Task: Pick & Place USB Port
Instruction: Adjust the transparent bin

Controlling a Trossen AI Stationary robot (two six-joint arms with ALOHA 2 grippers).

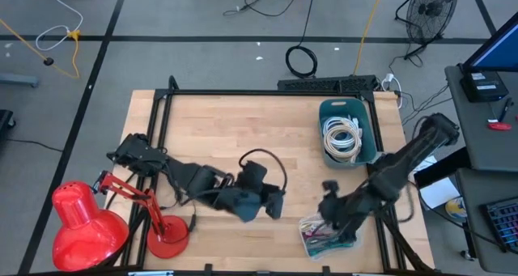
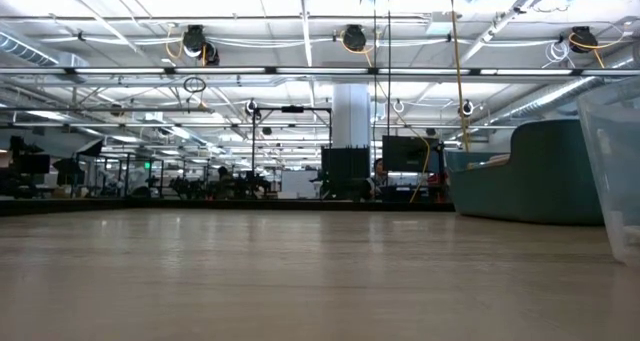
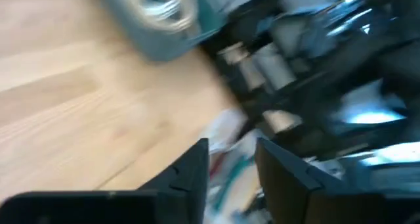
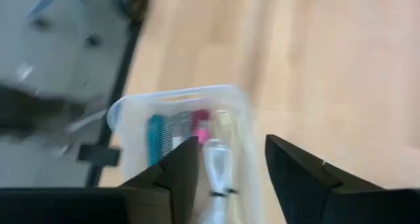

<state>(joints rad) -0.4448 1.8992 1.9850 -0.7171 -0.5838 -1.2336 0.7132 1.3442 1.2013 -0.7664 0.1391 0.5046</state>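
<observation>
You have open room across the middle and the ten o'clock part of the pale wooden tabletop (image 1: 243, 122), inside its black frame. The teal plastic bin of coiled white cables (image 1: 348, 130) sits at two o'clock, near the edge. The clear plastic tray of mixed coloured USB cables (image 1: 322, 234) lies at five o'clock, close to the front edge.

Your right hand (image 4: 226, 168) hangs directly over that tray, fingers apart, holding nothing; a pale USB cable (image 4: 216, 161) lies in the tray between them. Your left hand (image 3: 233, 165) hangs high over the middle of the tabletop, fingers apart and empty, pointing toward the tray.

A red desk lamp (image 1: 89, 219) stands at eight o'clock. Beyond lies a grey workshop floor with loose cords.
</observation>
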